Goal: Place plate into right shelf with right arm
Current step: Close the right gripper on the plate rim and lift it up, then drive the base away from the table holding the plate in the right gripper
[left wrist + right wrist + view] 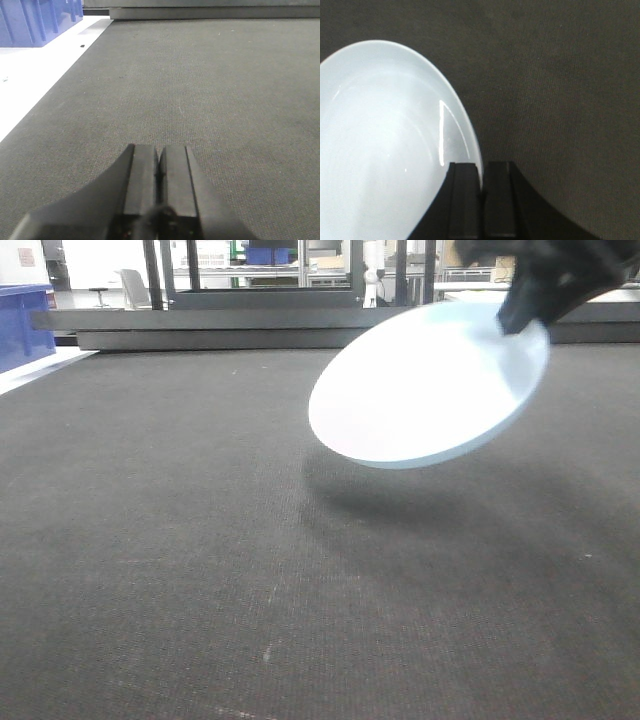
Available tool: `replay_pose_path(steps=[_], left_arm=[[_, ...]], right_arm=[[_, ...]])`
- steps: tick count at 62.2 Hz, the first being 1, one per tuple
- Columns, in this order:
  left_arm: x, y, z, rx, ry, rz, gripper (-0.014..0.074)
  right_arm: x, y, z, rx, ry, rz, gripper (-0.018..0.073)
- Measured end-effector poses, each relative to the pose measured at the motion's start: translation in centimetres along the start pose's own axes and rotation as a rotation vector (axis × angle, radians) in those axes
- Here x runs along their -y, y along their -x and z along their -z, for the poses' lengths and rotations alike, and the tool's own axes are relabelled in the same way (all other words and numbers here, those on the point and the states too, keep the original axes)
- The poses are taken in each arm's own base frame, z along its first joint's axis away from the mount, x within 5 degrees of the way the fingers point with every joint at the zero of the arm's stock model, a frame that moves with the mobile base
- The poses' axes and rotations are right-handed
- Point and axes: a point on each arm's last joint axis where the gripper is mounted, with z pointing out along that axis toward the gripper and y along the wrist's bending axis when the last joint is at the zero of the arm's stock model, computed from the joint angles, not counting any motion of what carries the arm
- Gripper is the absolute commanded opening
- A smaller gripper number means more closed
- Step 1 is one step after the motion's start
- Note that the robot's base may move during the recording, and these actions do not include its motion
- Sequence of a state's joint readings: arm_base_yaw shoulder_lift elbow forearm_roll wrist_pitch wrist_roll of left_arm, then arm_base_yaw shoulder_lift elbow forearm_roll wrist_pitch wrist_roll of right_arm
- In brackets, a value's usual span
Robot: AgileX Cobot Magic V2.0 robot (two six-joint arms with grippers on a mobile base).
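The plate (425, 390) is white with a pale-blue tint and hangs tilted above the dark mat, casting a shadow below it. My right gripper (520, 320) is shut on its upper right rim. In the right wrist view the plate (385, 145) fills the left half, and the right gripper (481, 172) pinches its edge between both fingers. My left gripper (159, 155) is shut with nothing in it, low over the mat. The right shelf is out of view.
A dark textured mat (200, 560) covers the table. A blue plastic bin (22, 325) stands at the far left on a white surface (35, 80). A grey rail (230, 328) runs along the back edge, with windows and furniture behind it.
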State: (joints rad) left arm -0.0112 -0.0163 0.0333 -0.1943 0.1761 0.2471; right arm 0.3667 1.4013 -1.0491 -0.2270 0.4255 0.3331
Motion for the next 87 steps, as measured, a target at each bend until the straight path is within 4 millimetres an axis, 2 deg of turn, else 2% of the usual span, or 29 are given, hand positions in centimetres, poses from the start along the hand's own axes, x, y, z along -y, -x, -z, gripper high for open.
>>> replay_pose_path(steps=[10, 19, 26, 35, 43, 72, 87], left_arm=[[0.0, 0.0, 0.0, 0.000, 0.000, 0.000, -0.0047], [0.0, 0.0, 0.0, 0.000, 0.000, 0.000, -0.0047], [0.0, 0.0, 0.0, 0.000, 0.000, 0.000, -0.0047], [0.0, 0.0, 0.0, 0.000, 0.000, 0.000, -0.0047], [0.0, 0.0, 0.0, 0.000, 0.000, 0.000, -0.0047], [0.0, 0.0, 0.0, 0.000, 0.000, 0.000, -0.0047], [0.0, 0.0, 0.0, 0.000, 0.000, 0.000, -0.0047]], right_arm=[[-0.1, -3.1, 4.5, 0.081, 0.048, 0.017, 0.0037], [-0.4, -5.6, 7.7, 0.138, 0.095, 0.039, 0.0037], [-0.7, -6.5, 10.7, 0.220, 0.151, 0.058, 0.0037], [-1.1, -6.8, 14.6, 0.350, 0.235, 0.085, 0.0037], [-1.2, -7.1, 17.2, 0.441, 0.296, 0.107, 0.0037], [0.1, -7.2, 22.9, 0.766, 0.396, 0.072, 0.0037], [0.4, -7.3, 23.9, 0.830, 0.411, 0.067, 0.0037]])
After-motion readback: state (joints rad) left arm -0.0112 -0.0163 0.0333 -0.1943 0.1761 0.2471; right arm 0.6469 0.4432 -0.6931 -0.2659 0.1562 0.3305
